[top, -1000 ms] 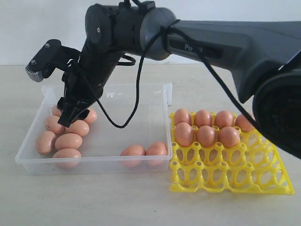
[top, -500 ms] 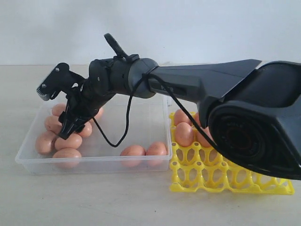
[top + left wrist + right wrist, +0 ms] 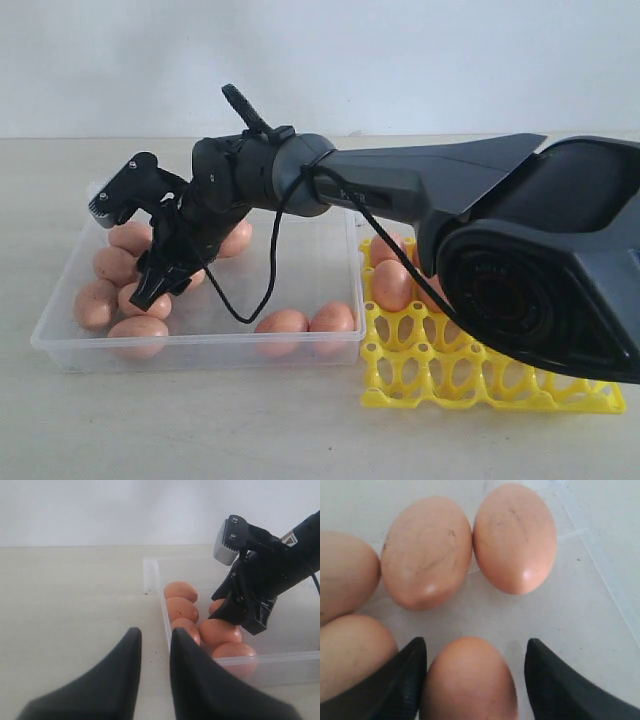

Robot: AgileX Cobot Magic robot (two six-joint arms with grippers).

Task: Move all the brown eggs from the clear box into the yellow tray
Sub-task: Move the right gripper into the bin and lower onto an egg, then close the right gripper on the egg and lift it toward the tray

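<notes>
- Eggs first: nine brown eggs (image 3: 138,335) countable in the clear box (image 3: 215,345). Seven are bunched at its left end and two sit side by side against the front wall; the gripper may hide more.
- One yellow tray (image 3: 480,385), just right of the box. Only three eggs peek out along its left edge; the rest of the tray's far rows are behind the right arm (image 3: 420,185).
- Right gripper (image 3: 155,288) is down in the left bunch, fingers spread either side of one egg (image 3: 470,680), with a gap on one side, not clamped.
- Left gripper (image 3: 152,632) hangs over bare table outside the box, fingers slightly parted, nothing between them.
- One pale beige table (image 3: 200,420), plain white wall (image 3: 400,60) behind.
- Compared with a second ago, the arm has dropped low and now lies across the tray, where seven eggs were then in plain sight. The gripper has sunk from above the bunch to right among it.
</notes>
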